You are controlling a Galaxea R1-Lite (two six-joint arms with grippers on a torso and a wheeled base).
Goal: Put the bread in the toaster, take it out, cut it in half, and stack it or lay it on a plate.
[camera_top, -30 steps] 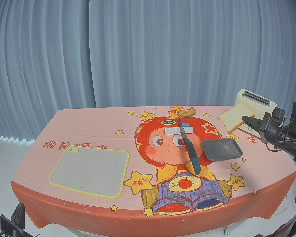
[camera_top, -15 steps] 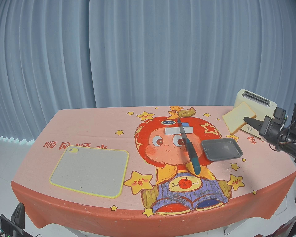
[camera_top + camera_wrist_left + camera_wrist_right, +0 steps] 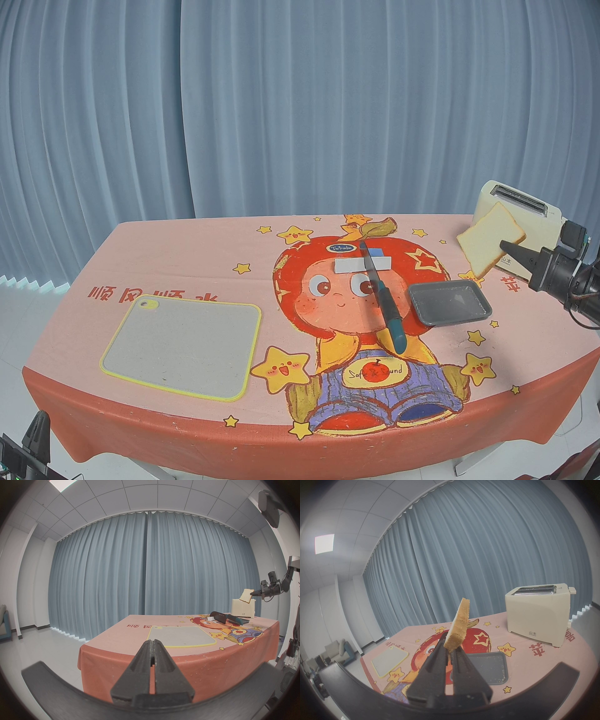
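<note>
Blue curtain behind, pink cartoon cloth over the bench (image 3: 187, 262), and above its far right corner the bread (image 3: 489, 239) hangs in the air. It is pinched by its lower end between my right fingers (image 3: 516, 252), which are clamped on it. Over the last second that arm has turned the slice and shifted it a little to the right. It began already tilted up in front of the toaster's face and now stands nearly on edge, at about the height of the toaster's top. The head camera has not shifted, so the travel is the arm's own. I judge the loading step to be well along. The slice is raised and turned, but it is not yet over a slot and still needs to go further across before it goes down.

On the toaster's top the slot shows its metal guides in the right wrist view, with no bread in it. The plate (image 3: 475, 310), a dark grey tray, lies on the bench near the toaster, with a few pale specks on its floor and no bread. Just beside it the knife (image 3: 389, 309) lies with its blade propped on a small white block (image 3: 347, 265). The board (image 3: 181, 345) lies flat, well apart at the near left. My left fingers (image 3: 140, 667) are pressed together on nothing, low off the bench's near-left corner
</note>
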